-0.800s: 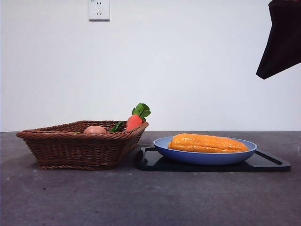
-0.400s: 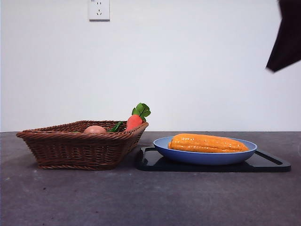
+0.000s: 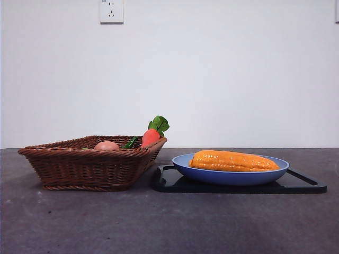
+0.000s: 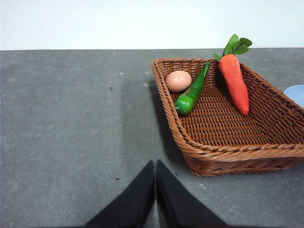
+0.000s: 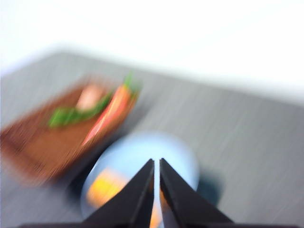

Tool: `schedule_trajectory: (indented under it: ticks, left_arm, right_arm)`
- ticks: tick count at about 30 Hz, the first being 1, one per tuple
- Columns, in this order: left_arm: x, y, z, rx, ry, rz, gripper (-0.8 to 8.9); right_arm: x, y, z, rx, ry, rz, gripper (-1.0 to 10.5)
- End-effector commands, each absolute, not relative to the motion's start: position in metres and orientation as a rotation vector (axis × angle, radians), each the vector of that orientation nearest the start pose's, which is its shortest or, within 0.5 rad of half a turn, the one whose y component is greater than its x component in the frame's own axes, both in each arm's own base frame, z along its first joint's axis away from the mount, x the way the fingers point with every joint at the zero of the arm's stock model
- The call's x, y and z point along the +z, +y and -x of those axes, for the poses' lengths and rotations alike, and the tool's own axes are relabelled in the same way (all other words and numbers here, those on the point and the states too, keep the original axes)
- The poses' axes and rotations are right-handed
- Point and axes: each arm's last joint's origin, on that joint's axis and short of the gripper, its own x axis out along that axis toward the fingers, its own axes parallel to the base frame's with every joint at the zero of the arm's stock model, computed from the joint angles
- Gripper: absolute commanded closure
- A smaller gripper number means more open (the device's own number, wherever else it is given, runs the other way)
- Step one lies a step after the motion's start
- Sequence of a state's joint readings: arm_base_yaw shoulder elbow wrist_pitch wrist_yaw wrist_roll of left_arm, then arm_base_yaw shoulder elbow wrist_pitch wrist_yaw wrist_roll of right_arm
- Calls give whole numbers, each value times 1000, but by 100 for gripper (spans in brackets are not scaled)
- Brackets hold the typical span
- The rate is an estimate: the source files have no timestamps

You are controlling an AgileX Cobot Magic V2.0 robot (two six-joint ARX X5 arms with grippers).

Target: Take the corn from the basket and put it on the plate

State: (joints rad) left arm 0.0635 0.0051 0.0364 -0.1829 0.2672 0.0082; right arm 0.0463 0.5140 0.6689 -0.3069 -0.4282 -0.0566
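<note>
Corn (image 3: 233, 160) lies lengthwise in the plate (image 3: 230, 176), right of the basket (image 3: 90, 164). Carrot (image 3: 150, 137) in the basket's far right corner. Left gripper (image 4: 155, 167) jaws together, near the basket. Right gripper (image 5: 156, 165) jaws together, above the plate; view blurred.

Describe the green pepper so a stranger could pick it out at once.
Start at the brown wicker basket beside the blue plate. Inside it, toward the far end, the green pepper lies between a tan egg and an orange carrot. It is the only slim, glossy green, curved item there; the carrot's green is just its leafy top.
</note>
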Motion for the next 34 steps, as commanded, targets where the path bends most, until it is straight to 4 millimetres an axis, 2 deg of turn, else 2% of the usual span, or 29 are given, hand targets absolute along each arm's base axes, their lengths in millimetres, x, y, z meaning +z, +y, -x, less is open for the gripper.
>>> schedule_trajectory:
  ticks: [1, 9, 15, 24, 34]
  left_arm:
    - [149, -1, -94, -204, 193, 30, 810]
    - [149, -1, -94, -204, 193, 30, 810]
    - [149, -1, -94, -204, 193, 30, 810]
    - [149, -1, -94, -204, 193, 30, 810]
    - [149, -1, -94, -204, 192, 30, 810]
  right_arm:
    - [301, 14, -106, 413, 29, 62, 944]
    - [225, 7, -89, 256, 1, 66, 943]
    - [187, 6, -89, 223, 22, 60, 944]
    - [153, 6, -96, 224, 123, 45, 944]
    - [151, 6, -96, 226, 145, 42, 944]
